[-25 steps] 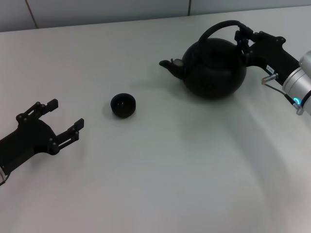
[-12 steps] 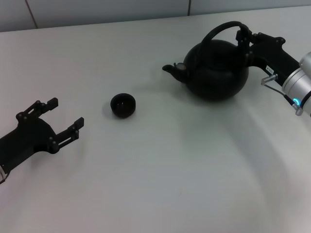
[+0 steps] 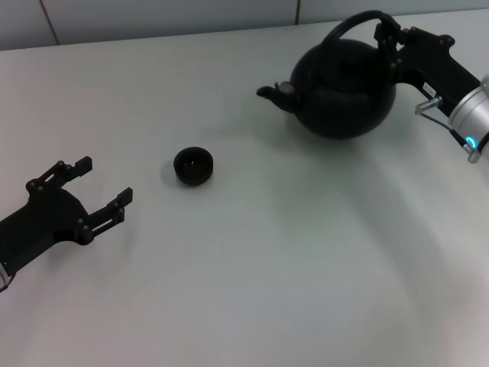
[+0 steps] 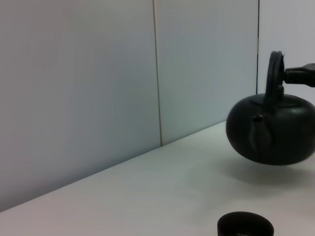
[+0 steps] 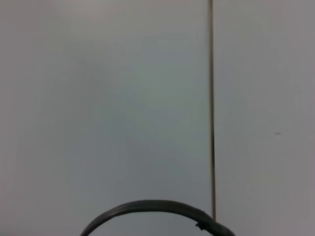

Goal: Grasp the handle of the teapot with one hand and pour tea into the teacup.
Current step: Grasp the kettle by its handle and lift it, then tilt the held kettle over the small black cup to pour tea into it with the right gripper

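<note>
Teapot [image 3: 344, 88]: large, round, matte black; held clear of the counter [image 3: 252, 267] at far right, a shadow showing beneath it in the left wrist view; spout aimed toward the robot's left.
Handle [image 3: 353, 27]: black arched hoop over the body.
Right gripper [image 3: 388, 47]: at the handle's right end, jaws clenched on the handle.
Teacup [image 3: 193, 166]: small, dark, handleless; upright on the counter, well apart from the teapot, toward the left.
Left gripper [image 3: 98, 191]: low at left near the teacup, not touching; jaws released, spread wide.
</note>
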{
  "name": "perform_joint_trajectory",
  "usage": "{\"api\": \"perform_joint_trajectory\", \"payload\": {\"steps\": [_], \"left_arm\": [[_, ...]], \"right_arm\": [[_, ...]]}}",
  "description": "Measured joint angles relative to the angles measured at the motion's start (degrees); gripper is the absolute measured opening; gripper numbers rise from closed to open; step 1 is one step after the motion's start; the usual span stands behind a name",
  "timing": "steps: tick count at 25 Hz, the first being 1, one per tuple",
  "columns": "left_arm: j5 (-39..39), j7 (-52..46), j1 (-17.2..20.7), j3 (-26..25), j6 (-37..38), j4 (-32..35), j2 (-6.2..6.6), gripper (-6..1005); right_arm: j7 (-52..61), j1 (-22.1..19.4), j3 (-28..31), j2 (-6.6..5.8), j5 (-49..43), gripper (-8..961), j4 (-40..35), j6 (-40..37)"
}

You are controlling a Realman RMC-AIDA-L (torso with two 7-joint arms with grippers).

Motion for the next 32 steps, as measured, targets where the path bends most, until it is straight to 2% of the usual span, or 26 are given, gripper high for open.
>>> {"api": "perform_joint_trajectory", "payload": {"steps": [14,25,32], "left_arm": [[1.92,-0.38,0.28,-0.42,0.21,0.43,0.74,815],[2.99,-1.19,-0.02,-0.68,0.25,0.84,0.67,814],[7.15,-4.78,-0.38,-1.42,0.41,1.31,0.74,815]], "right_arm": [[0.24,2.45,-1.42,-0.2,-0.62,90,-3.06,-2.13],[4.27,2.55,-7.21,-0.18,-0.71,90,-7.15,-1.7],[4.57,3.52,-11.71,-0.18,-0.71,90,-9.03,0.77]]}}
